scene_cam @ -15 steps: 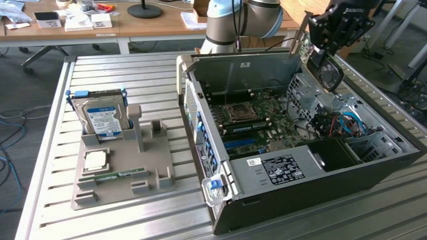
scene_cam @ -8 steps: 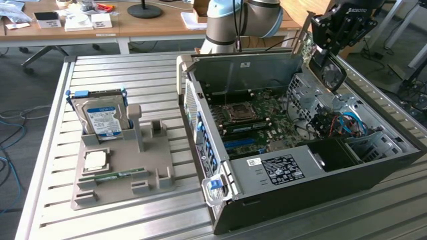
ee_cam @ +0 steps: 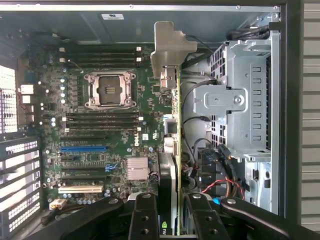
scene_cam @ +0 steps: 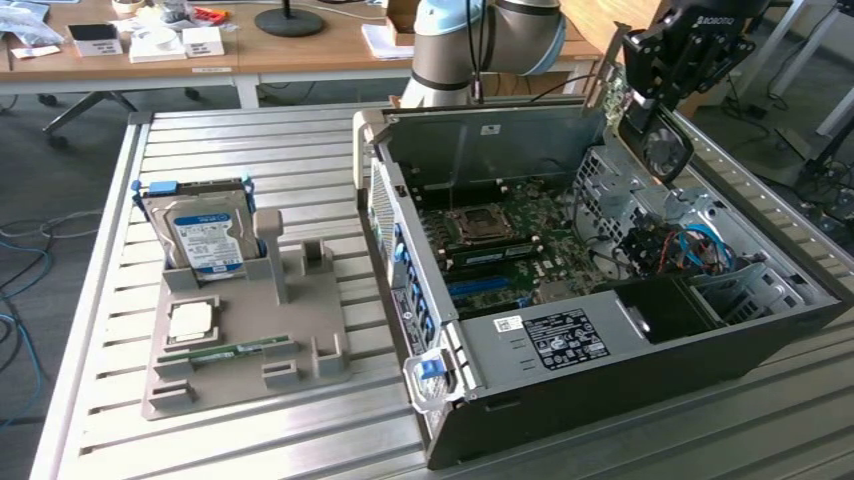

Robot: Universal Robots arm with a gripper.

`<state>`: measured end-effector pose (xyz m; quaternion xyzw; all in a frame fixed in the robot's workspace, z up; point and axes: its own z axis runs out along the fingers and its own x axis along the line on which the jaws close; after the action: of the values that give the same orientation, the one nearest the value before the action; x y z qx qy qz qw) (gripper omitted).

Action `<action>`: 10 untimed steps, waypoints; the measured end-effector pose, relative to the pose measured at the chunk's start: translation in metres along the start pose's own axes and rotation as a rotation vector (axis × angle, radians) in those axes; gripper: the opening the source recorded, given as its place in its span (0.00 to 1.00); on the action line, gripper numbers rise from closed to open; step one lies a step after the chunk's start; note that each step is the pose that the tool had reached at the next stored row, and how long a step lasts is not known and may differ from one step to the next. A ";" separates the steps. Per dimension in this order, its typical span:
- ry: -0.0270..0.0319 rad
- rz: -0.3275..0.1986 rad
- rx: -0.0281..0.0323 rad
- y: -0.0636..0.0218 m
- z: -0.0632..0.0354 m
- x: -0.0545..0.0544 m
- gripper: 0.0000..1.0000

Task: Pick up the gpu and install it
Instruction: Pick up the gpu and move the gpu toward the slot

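End effector (ee_cam: 172, 218) is closed on the gpu (ee_cam: 172, 127) over the case (scene_cam: 601, 370); the gpu is best kept straight, lined up with a slot (ee_cam: 82, 148).

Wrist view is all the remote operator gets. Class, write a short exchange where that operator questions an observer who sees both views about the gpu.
Operator: Is the gpu seated?
Observer: No, the gripper holds it up near the top rim of the case.
Operator: What is beside the case?
Observer: A grey tray, on the exterior view's left, on the slatted metal table.
Operator: What's in it?
Observer: A hard drive standing upright.
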<state>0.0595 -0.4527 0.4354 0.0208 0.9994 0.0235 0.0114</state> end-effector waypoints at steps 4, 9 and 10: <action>0.0000 0.000 0.0000 0.0001 0.0000 -0.003 0.27; 0.0000 0.000 0.0001 0.0004 0.0002 -0.009 0.27; 0.0000 0.000 0.0001 0.0003 0.0002 -0.009 0.27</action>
<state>0.0682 -0.4527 0.4354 0.0210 0.9994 0.0235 0.0114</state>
